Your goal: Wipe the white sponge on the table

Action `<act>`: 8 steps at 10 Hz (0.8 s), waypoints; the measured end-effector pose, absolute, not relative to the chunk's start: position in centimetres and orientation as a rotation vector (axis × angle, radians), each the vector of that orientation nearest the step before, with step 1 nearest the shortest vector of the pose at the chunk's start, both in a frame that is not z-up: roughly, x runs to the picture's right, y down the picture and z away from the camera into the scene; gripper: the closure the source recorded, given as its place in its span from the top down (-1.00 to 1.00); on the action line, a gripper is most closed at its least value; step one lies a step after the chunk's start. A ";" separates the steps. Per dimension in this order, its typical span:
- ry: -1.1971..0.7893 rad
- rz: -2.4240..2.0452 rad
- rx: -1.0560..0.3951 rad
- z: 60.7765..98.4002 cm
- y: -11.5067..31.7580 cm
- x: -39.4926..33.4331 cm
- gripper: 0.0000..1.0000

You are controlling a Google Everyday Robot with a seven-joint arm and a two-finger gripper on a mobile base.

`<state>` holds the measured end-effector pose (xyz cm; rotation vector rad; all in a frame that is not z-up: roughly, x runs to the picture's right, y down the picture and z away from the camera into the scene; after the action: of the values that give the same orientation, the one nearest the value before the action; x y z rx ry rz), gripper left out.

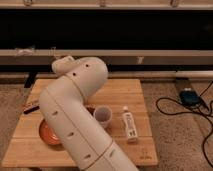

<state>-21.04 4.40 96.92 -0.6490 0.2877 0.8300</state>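
The light-brown wooden table [125,92] fills the middle of the camera view. My thick white arm [75,115] rises from the bottom edge, bends over the table's left half and ends in a rounded joint [62,66] near the table's far edge. My gripper does not show; it is hidden behind the arm or out of view. The white sponge is hidden as well, and no cream-white block shows on the table.
An orange plate [47,134] lies at the left front, partly behind the arm. A small cup [103,116] stands and a long white bottle [130,125] lies right of the arm. A dark red-edged box [32,106] overhangs the left edge. Cables [190,100] lie on the floor at right.
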 end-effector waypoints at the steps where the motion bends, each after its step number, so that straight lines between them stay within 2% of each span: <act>1: 0.295 0.845 -0.644 96.9 4.6 -20.4 -1.00; 8: 0.277 0.921 -0.591 96.7 4.6 -17.4 -1.00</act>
<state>-17.41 4.63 96.71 -0.5911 0.2766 0.9211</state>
